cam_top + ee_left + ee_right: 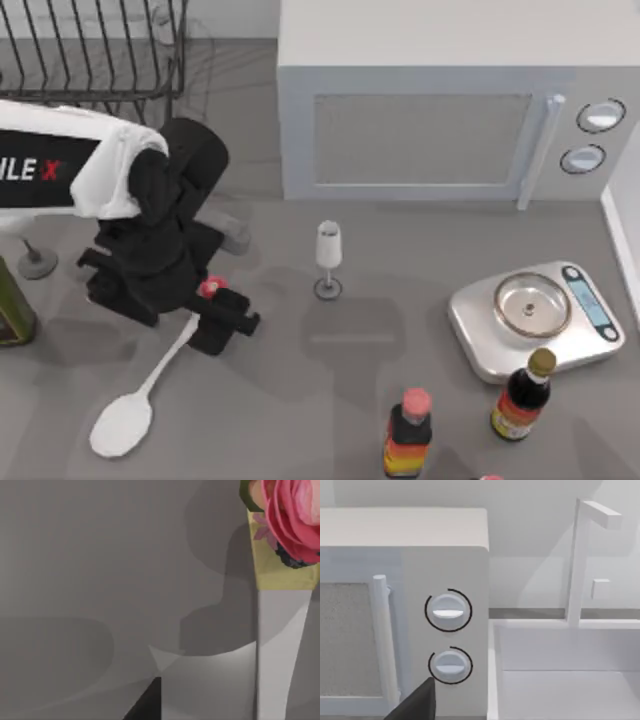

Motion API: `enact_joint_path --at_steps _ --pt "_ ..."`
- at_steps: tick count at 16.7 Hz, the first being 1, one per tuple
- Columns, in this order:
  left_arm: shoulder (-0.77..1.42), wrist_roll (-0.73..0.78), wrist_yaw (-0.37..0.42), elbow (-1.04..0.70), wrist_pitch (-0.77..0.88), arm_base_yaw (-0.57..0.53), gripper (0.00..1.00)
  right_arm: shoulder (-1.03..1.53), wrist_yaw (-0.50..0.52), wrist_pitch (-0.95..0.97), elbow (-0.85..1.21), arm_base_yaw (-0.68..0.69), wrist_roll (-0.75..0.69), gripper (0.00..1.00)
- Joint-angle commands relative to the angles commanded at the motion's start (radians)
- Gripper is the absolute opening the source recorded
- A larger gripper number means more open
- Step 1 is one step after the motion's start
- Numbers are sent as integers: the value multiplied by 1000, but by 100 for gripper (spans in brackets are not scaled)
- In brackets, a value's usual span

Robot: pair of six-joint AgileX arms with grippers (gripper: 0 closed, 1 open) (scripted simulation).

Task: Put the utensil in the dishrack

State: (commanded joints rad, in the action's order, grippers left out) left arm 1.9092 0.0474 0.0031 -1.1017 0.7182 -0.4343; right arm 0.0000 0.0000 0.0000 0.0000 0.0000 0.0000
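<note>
Left gripper point(212, 300) is low over the table point(330, 400) at the left, right at the red knob end of the spoon point(135, 405); cannot tell whether it is clenched on the handle. Spoon lies flat, bowl toward the near left. Dishrack point(100, 50) sits far left, nothing seen in it. Small stemmed glass point(328, 258) stands mid-table, apart from the spoon. Microwave point(440, 100) far right, door closed. Kitchen scale point(535, 318) right, pan bare. 2 bottles point(408, 432) near right.
</note>
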Motion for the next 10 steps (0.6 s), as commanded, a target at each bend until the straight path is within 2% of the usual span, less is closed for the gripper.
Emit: enact_joint_path --at_steps 4,10 --pt "-11 -3 0 -112 114 -3 0 0 0 0 0 0 0 100" --pt "-64 -8 -1 -432 546 -7 0 0 0 0 0 0 0 100"
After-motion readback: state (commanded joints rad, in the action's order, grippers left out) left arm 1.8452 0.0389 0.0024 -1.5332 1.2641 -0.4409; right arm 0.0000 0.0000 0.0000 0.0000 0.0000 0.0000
